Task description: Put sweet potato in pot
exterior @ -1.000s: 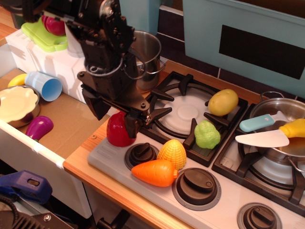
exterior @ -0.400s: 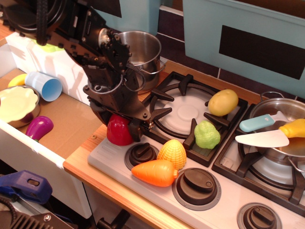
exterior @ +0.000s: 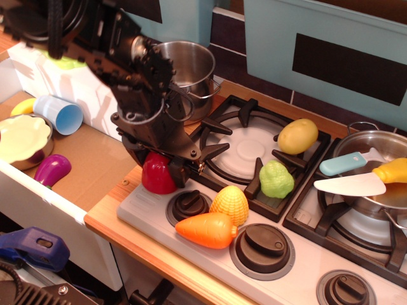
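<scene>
Orange carrot toy (exterior: 206,230) and yellow corn toy (exterior: 229,204): front edge of the stove (exterior: 299,270). Sweet potato (exterior: 156,176): stove's front-left corner, upright. Gripper (exterior: 159,160): over the sweet potato, fingers down both its sides; whether clenched on it, cannot tell. Pot (exterior: 189,71): back-left corner, behind the arm.

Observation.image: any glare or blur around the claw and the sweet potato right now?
Observation.image view: sweet potato sharp, small glossy highlight; claw dark, its shadow hides the grip; arm's upper part slightly blurred; pot rim shows bright reflections.
</scene>
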Tool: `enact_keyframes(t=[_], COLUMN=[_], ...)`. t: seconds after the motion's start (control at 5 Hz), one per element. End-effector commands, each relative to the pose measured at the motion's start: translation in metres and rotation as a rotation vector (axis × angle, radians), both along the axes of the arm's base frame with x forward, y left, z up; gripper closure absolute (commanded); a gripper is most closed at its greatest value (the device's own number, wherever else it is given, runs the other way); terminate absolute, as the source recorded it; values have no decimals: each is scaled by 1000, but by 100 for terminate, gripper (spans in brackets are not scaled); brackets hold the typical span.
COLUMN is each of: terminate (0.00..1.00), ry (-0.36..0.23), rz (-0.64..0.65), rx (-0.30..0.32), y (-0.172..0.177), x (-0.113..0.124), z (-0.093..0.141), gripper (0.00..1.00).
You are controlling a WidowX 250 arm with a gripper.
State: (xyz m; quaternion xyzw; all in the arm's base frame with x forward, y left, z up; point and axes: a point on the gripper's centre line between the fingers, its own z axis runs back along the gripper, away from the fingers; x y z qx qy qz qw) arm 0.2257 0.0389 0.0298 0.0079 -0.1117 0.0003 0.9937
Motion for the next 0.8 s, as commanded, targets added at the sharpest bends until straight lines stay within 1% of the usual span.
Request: enact_keyframes(t=[0.0, 0.2, 0.4, 0.6], terminate=[0, 0, 0, 0], ry=[36, 4, -52, -96], rz=[-50, -79, -136, -221], rx=[58, 166, 217, 242], y=[19, 30, 54, 77], x=[14, 18, 37, 66], z=[48, 65, 79, 87], gripper=[100, 100, 100, 100])
